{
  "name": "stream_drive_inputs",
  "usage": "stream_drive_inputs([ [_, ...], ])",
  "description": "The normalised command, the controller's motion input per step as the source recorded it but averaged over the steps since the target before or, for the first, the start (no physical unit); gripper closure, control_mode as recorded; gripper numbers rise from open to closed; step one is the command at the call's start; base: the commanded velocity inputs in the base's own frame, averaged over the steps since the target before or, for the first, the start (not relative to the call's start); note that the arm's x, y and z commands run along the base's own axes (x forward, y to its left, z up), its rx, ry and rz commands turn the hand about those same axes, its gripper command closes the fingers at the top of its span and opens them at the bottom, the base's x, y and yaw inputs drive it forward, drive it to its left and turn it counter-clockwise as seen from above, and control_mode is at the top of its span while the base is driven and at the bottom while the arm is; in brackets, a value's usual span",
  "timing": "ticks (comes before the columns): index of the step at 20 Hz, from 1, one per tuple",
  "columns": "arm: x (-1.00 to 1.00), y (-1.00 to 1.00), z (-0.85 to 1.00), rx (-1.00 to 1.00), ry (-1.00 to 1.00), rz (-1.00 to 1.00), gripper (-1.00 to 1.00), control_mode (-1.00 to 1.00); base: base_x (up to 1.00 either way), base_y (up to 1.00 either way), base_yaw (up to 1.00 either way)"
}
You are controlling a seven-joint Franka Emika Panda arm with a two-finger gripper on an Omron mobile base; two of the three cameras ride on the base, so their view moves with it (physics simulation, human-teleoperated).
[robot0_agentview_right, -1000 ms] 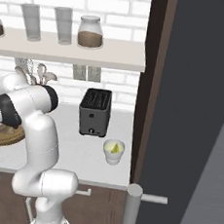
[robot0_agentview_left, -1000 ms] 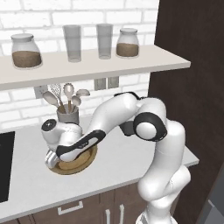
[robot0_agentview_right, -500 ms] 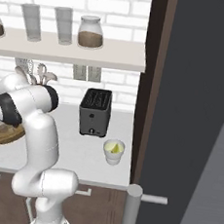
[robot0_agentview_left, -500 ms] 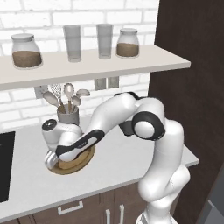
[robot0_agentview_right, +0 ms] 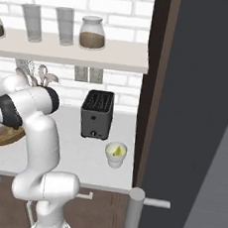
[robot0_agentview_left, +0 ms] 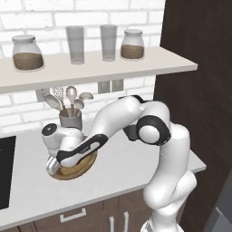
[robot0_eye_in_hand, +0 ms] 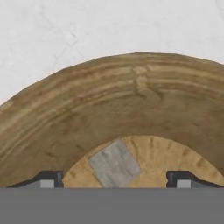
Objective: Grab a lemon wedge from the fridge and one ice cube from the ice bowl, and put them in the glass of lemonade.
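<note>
Gripper (robot0_eye_in_hand: 114, 179) fingers are wide apart, low inside the ice bowl (robot0_eye_in_hand: 131, 96), with the ice cube (robot0_eye_in_hand: 114, 164) between them, ready to pinch.

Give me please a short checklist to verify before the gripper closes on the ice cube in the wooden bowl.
1. Grey square ice cube lies between the two dark fingertips: ok.
2. Jaws of the gripper stand wide apart, not touching the cube: ok.
3. Hand is over the shallow tan wooden ice bowl: ok.
4. Fingertips are low enough to grip: cannot tell.
5. Short whitish glass of lemonade stands upright on the white counter, beside the black toaster: ok.
6. Lemon wedge already inside the glass: ok.
</note>
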Motion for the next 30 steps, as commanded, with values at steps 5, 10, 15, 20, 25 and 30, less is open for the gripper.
stream_drive_inputs([
  [5,-0.05,-0.48,0.0,0.0,0.0,0.05,-1.0,-1.0,0.0,0.0,0.0],
  [10,0.01,0.0,-0.1,-0.01,0.0,0.02,-1.0,-1.0,0.0,0.0,0.0],
  [15,-0.09,-0.17,-0.78,-0.01,0.09,0.01,-1.0,-1.0,0.0,0.0,0.0],
  [20,-0.02,-0.18,-0.48,0.0,0.02,0.0,-1.0,-1.0,0.0,0.0,0.0],
  [25,0.01,-0.28,-0.18,0.0,-0.01,0.0,-1.0,-1.0,0.0,0.0,0.0],
  [30,-0.21,-0.51,0.0,0.0,-0.16,-0.03,-1.0,-1.0,0.0,0.0,0.0],
])
